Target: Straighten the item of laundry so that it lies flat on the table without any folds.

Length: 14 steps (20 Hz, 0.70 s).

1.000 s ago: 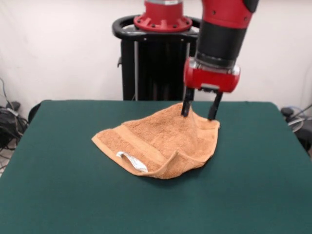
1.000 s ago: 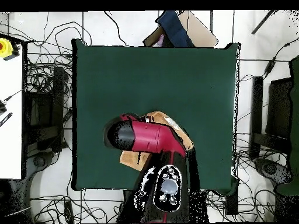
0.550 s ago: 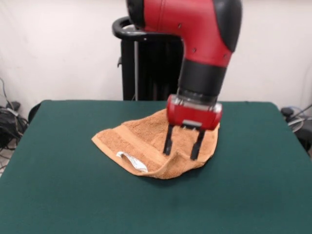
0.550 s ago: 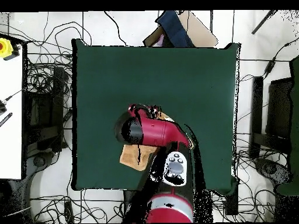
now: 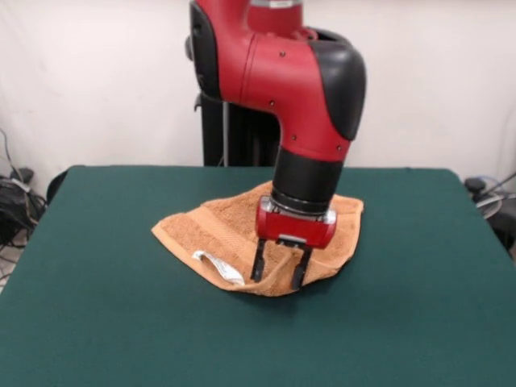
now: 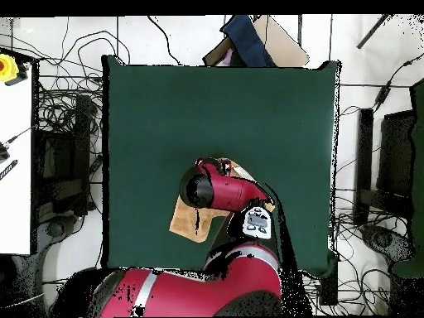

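The item of laundry, an orange-tan towel, lies rumpled on the green table, a little right of centre. Its near edge is folded over into a raised lip, and a white tag shows at the front left. My gripper is open and points down at a slight tilt, with its two black fingers standing either side of that folded near lip, at or close to the cloth. In the overhead view the red arm covers most of the towel, the gripper is hidden beneath it, and the table stretches wide around.
Green tabletop surrounds the towel on all sides. Cables lie off the table's left edge. In the overhead view a white bench stands beside the table, and a cardboard box with blue cloth sits past its far edge.
The gripper has travelled from the towel's far right corner across the cloth to its near folded edge and dropped lower. The towel's far corner, lifted earlier, has settled.
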### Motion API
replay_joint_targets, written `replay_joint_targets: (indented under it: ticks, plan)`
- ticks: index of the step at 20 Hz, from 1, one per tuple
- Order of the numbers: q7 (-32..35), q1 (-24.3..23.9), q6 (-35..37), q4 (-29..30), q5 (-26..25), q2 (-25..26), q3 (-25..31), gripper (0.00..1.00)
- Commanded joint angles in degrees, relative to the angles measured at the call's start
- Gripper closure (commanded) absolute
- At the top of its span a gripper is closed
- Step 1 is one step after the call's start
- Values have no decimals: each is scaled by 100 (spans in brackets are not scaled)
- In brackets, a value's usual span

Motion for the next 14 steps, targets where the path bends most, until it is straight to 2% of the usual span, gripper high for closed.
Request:
replay_joint_targets:
  ticks: [1,5,11,12,14]
  plan:
    - [952,-215,440,-21,211,294,645,0]
    - [1037,-68,738,48,340,171,532,0]
    - [1008,-224,1343,87,520,93,900,0]
    - [973,-228,1465,50,541,102,934,100]
    - [1011,-265,1534,77,602,72,985,100]
